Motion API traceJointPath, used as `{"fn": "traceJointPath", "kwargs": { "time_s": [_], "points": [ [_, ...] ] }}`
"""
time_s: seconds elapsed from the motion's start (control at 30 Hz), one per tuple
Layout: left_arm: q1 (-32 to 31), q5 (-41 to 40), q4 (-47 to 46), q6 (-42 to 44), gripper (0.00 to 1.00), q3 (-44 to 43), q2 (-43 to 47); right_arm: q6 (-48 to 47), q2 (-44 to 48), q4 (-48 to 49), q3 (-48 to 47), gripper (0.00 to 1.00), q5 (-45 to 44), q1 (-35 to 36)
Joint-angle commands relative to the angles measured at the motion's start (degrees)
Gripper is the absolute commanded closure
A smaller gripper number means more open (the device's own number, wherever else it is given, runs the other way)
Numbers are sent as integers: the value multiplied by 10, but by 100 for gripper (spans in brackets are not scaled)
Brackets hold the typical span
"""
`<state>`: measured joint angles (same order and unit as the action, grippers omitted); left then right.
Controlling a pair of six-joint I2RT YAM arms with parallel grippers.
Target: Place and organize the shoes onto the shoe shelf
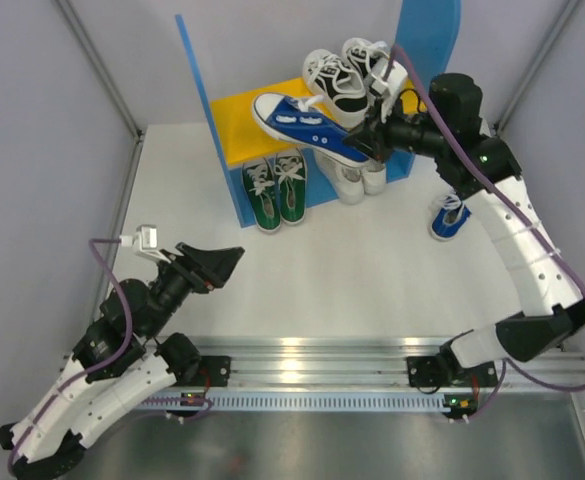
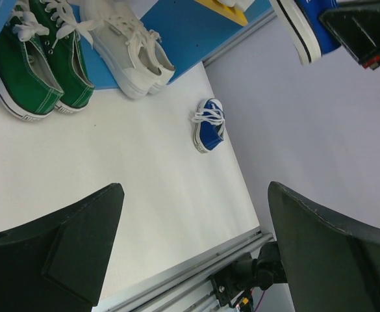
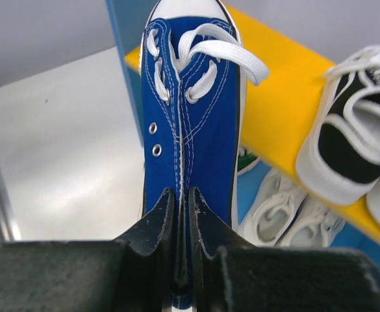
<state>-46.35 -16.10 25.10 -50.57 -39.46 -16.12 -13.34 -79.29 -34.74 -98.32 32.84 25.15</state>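
R hand (image 1: 370,138) pinched shut on rear of blue shoe (image 1: 300,122), upper center, toe out over shelf board (image 1: 234,135); b/w pair (image 1: 347,72) just right of it. 2nd blue shoe (image 1: 449,220) sits on table (image 1: 372,275) at right. L hand (image 1: 217,262) lower left, fingers spread, holding nothing.

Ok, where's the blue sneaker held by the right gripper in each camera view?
Top external: blue sneaker upper middle, toe over the yellow shelf board.
Left wrist: sneaker top right corner, sole end only; board at top edge.
Right wrist: sneaker centre, toe up; board right.
Shared landmark: the yellow shelf board.
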Motion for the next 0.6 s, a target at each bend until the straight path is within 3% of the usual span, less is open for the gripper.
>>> {"fn": "traceJointPath", "kwargs": {
  "time_s": [0.0,0.3,0.57],
  "points": [
    [0,-22,36,6,2,-10,30,11,-57,77,-108,100,-106,52],
    [0,-31,54,-15,2,-3,61,19,-221,142,-259,100,-348,147],
    [0,-42,57,-24,2,13,71,56,-267,192,-246,100,-468,170]
  ]
}}
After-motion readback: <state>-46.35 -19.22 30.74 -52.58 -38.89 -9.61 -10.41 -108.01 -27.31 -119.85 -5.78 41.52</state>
